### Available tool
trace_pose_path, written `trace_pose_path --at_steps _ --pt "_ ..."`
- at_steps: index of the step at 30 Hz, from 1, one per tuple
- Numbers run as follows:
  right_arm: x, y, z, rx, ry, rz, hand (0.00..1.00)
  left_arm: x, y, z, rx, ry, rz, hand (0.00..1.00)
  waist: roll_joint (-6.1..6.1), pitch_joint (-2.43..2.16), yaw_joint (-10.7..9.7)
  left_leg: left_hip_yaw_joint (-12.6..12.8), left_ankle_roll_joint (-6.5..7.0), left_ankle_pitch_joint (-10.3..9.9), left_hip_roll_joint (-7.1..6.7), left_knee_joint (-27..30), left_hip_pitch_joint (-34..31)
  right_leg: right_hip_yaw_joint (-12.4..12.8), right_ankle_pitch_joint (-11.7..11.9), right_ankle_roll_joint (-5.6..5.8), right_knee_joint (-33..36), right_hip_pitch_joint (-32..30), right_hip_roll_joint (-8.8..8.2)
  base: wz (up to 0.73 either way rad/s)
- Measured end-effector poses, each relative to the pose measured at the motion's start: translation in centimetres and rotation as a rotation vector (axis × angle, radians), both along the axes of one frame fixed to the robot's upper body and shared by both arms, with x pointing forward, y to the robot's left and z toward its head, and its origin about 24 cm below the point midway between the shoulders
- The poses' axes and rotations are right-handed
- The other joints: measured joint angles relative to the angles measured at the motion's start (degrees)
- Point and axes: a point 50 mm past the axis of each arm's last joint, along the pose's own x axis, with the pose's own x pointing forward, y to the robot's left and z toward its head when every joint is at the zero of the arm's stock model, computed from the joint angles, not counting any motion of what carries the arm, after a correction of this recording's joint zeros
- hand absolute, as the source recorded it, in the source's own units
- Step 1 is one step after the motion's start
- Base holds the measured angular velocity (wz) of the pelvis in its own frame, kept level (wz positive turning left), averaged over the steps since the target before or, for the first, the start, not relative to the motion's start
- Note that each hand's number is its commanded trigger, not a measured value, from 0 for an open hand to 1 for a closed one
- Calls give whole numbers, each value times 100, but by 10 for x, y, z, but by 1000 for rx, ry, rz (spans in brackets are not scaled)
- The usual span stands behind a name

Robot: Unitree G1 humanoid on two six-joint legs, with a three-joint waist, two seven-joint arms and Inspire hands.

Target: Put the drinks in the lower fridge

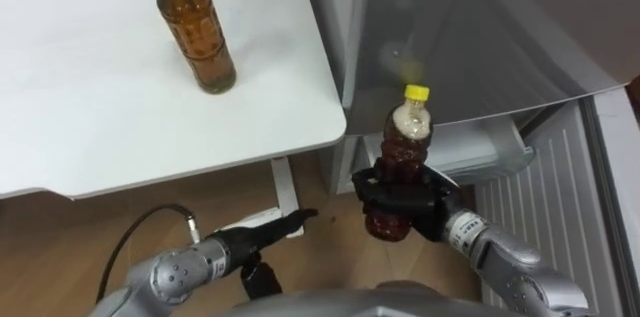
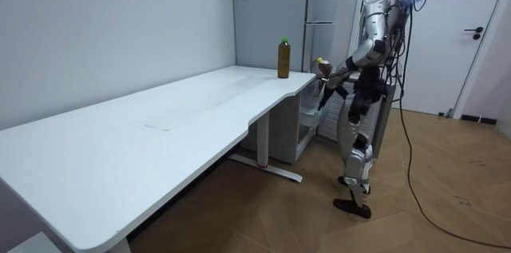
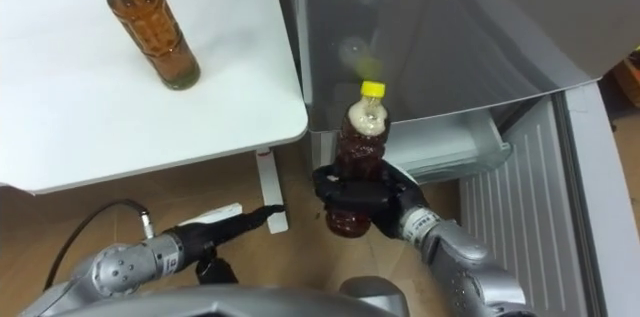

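Note:
A brown drink bottle with a yellow cap (image 1: 404,147) stands upright in my right hand (image 1: 425,203), whose fingers are curled round its lower half. I hold it in front of the grey fridge (image 1: 460,37), just above the lower compartment (image 1: 480,152), beside the table's corner. A second brown bottle with a green cap (image 1: 196,29) stands on the white table (image 1: 90,107) near its right edge. My left hand (image 1: 262,237) hangs low under the table edge, fingers relaxed and holding nothing. In the room view I stand at the table's end facing the fridge, the held bottle (image 2: 323,67) at table height.
The lower fridge door (image 1: 545,207) stands open on the right, its ribbed white inner side facing me. The table leg (image 1: 287,189) stands on the wooden floor (image 1: 70,242) between my hands. A white room door (image 2: 463,37) is behind me.

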Motion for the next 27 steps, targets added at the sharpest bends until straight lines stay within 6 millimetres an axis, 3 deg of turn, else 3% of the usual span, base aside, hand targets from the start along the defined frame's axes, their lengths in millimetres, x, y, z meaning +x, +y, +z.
trace_pose_path --at_steps 7,14,15,20,24,27 --pt "-1 -12 -14 24 94 -212 100 -2 6 -13 9 66 94 0 -25 -8 -80 6 0 0 0 19 -31 -27 0 0 4 -24 -11 0" --pt "22 -41 -14 64 160 -561 100 -6 18 -30 -5 148 291 0 -52 -24 -48 6 -1 11 -7 19 -99 -36 4 -5 11 -177 -2 0" --pt "29 -45 -12 72 161 -607 100 -5 19 -34 0 155 310 0 -49 -52 -33 1 -7 15 -6 32 -192 -32 8 -13 16 -230 1 0" --pt "43 -58 -8 171 188 -809 100 -9 35 -50 -14 204 550 0 -135 -50 270 3 -42 62 13 30 -460 -70 38 -44 93 -532 13 -1" --pt "42 -71 -16 176 235 -957 100 -23 58 -61 -10 213 840 0 -190 -15 567 -61 -52 76 31 45 -592 -287 68 -86 90 -643 -2 0" --pt "42 -72 -16 213 246 -988 100 -31 69 -64 14 199 967 0 -207 -8 615 -72 -50 98 17 50 -678 -305 72 -93 107 -723 -22 5"
